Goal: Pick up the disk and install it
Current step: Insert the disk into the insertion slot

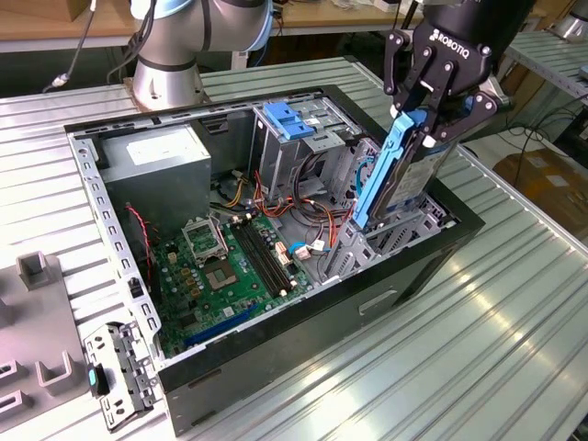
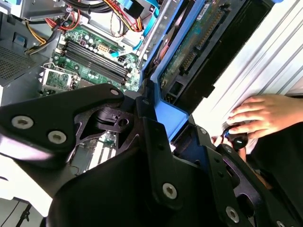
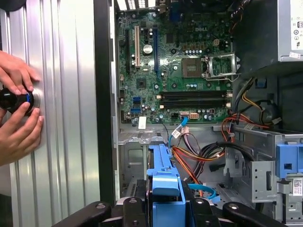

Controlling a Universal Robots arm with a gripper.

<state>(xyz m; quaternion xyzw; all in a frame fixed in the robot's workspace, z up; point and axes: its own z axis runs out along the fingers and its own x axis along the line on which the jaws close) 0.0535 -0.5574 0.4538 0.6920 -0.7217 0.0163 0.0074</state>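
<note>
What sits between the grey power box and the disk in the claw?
In the exterior view, a metal drive cage topped by a blue bracket, with red and orange cables beside it, separates the power box from the disk.

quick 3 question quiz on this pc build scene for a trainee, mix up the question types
1. True or false: the gripper is shut on the disk.
2. The disk is: a) lying flat on the motherboard; b) tilted on edge at the drive cage of the open computer case; c) on top of the power supply.
3. Fill in: in the first wrist view, a person's hands rest on the ribbed metal ___ beside the case.
Key: 1 true; 2 b; 3 table.
</note>
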